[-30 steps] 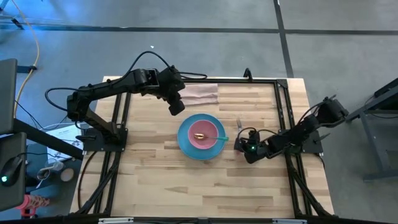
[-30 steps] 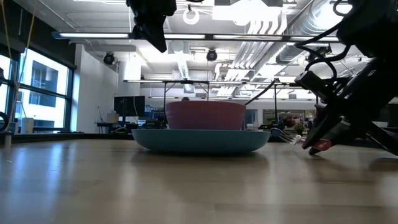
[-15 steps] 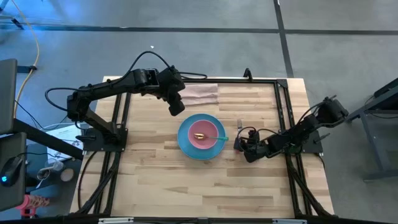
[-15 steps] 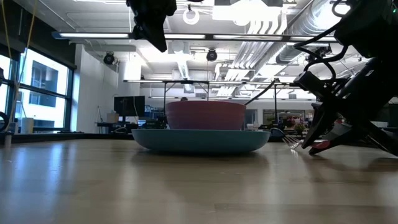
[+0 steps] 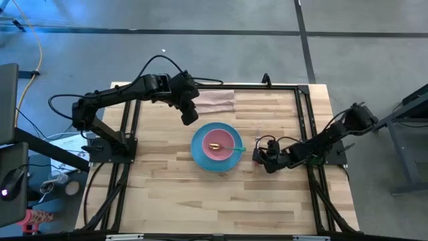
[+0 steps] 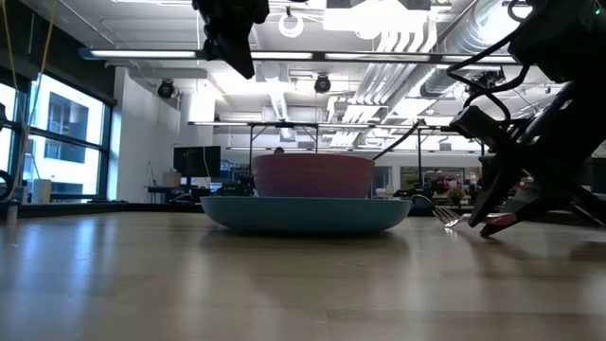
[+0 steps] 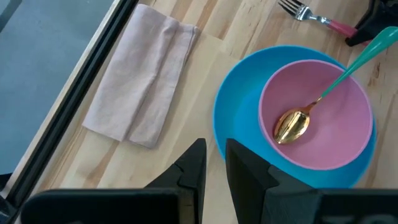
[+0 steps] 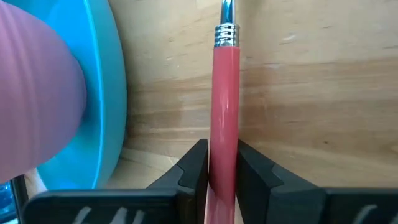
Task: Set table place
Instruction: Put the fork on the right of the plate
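A light-blue plate lies mid-table with a pink bowl standing in it. A gold spoon rests in the bowl, its green handle leaning over the rim. A silver fork with a pink handle is just right of the plate, tines toward the far edge. My right gripper has opened slightly around the fork, low over the table. My left gripper hangs slightly open and empty above the table, between the cloth and the plate. My right gripper's two fingers stand slightly open on either side of the fork's pink handle, near the handle's free end. The handle runs out ahead of the fingers, along them. The fork lies nearly level and low, tines close to the wood; whether they touch it I cannot tell.
A folded pinkish-beige cloth lies flat near the far edge, also in the left wrist view. The black rail frame runs along the table's sides. Bare wood lies near the front edge.
My right gripper has shifted a little toward the table's right edge with the fork. The fork has tipped nearer to level, and its tines now lie low by the table beside the plate.
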Robot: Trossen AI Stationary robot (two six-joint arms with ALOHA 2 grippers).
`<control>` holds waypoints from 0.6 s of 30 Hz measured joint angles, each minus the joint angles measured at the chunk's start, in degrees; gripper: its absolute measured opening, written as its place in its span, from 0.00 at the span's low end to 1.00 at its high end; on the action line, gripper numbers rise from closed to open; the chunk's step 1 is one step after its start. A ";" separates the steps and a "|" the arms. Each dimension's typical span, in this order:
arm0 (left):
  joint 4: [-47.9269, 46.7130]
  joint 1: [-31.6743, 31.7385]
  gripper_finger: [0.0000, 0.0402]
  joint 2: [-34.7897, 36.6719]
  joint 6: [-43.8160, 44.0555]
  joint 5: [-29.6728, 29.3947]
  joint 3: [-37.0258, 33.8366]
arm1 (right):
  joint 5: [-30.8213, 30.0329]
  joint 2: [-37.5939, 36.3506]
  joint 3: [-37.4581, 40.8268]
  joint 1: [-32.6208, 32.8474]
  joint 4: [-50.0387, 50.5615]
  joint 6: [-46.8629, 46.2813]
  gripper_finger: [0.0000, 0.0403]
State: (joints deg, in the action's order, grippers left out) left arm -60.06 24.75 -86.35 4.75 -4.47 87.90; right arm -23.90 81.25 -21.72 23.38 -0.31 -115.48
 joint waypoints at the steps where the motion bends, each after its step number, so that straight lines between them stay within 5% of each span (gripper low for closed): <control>1: 0.01 0.00 0.13 0.00 0.00 0.00 0.00 | 0.46 0.00 -0.34 -0.33 0.37 0.04 0.15; 10: 0.01 0.00 0.13 0.00 0.00 0.02 0.00 | 9.46 0.07 -9.67 -3.56 18.64 8.85 0.15; 18: 0.03 0.00 0.13 0.00 -0.09 1.24 0.00 | 8.67 0.04 -11.80 -3.83 19.58 9.03 0.15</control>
State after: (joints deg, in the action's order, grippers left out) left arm -60.02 24.75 -86.35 4.67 -3.23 87.90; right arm -15.23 81.30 -33.52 19.55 19.27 -106.45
